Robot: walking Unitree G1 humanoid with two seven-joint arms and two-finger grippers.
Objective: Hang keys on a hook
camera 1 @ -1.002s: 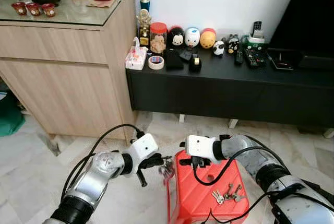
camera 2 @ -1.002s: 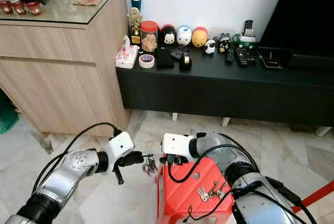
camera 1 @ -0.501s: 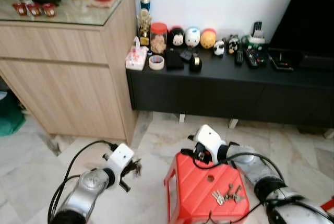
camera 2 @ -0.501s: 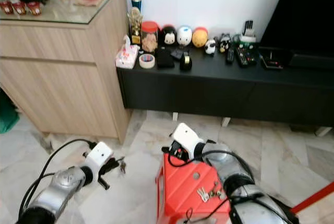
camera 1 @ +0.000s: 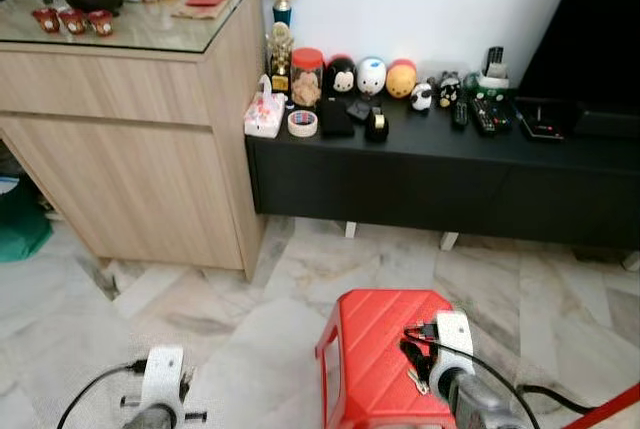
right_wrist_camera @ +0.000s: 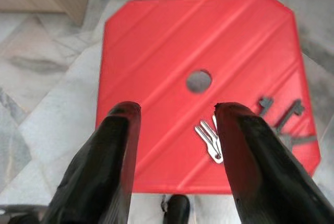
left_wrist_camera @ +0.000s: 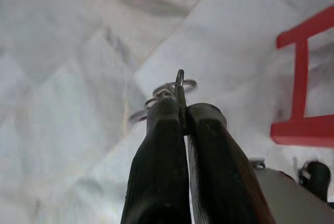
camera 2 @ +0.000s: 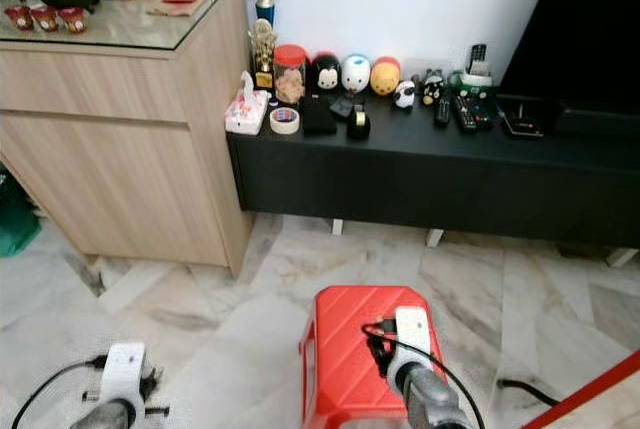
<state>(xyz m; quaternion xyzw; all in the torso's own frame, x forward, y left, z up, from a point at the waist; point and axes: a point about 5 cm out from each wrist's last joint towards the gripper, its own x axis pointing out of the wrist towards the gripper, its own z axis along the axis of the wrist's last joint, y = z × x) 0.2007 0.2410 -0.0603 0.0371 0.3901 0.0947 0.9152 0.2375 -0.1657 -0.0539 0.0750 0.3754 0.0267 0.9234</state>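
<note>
Keys (left_wrist_camera: 166, 92) sit pinched in the left tool (left_wrist_camera: 183, 113); right tool (right_wrist_camera: 175, 117) gapes above red stool (right_wrist_camera: 156, 51).

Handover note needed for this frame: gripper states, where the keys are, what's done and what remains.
Left gripper: jaws shut on a key ring, held low over the marble floor.
Right gripper: jaws open, above the red stool.
More keys lie loose on the stool near its centre hole.
Done: one bunch picked up.
Left: find a hook and hang the keys; none can be made out from here.
</note>
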